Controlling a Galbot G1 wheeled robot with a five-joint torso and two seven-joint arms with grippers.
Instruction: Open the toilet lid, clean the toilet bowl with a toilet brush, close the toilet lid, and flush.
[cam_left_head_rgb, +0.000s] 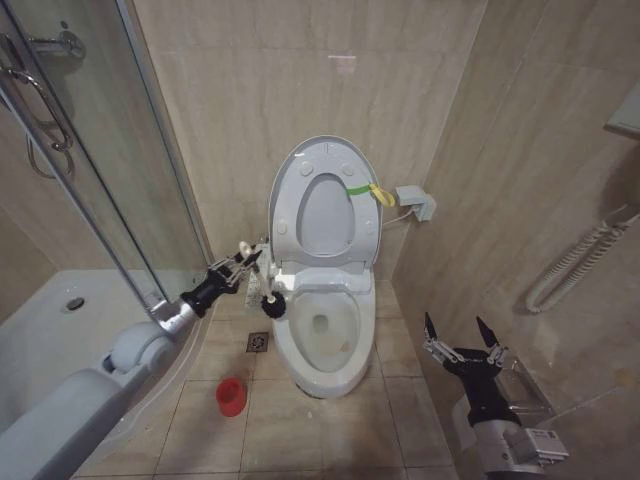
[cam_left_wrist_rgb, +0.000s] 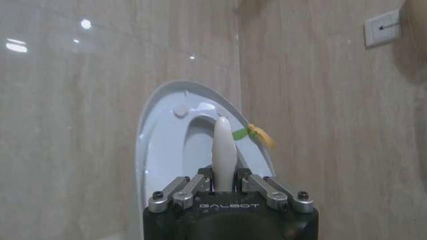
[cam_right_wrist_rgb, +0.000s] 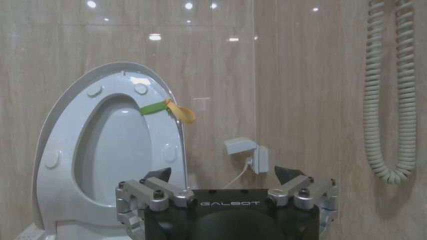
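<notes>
My left gripper (cam_left_head_rgb: 243, 263) clamps the thin white-handled toilet brush (cam_left_head_rgb: 270, 300) beside the white ceramic toilet bowl (cam_left_head_rgb: 325, 340). Right gripper (cam_left_head_rgb: 460, 335) idles, jaws wide. Risk: the dark head clips the rim (lid up).

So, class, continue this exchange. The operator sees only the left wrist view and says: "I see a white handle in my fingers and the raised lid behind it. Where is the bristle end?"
Observer: The head view shows the toilet brush, held by the left gripper, with its bristles at the left rim of the toilet bowl.
Operator: Where is its holder?
Observer: The red holder stands on the floor tiles, left of the bowl's front.
Operator: And the other arm?
Observer: The right gripper is to the right of the bowl, fingers open, holding nothing.
</notes>
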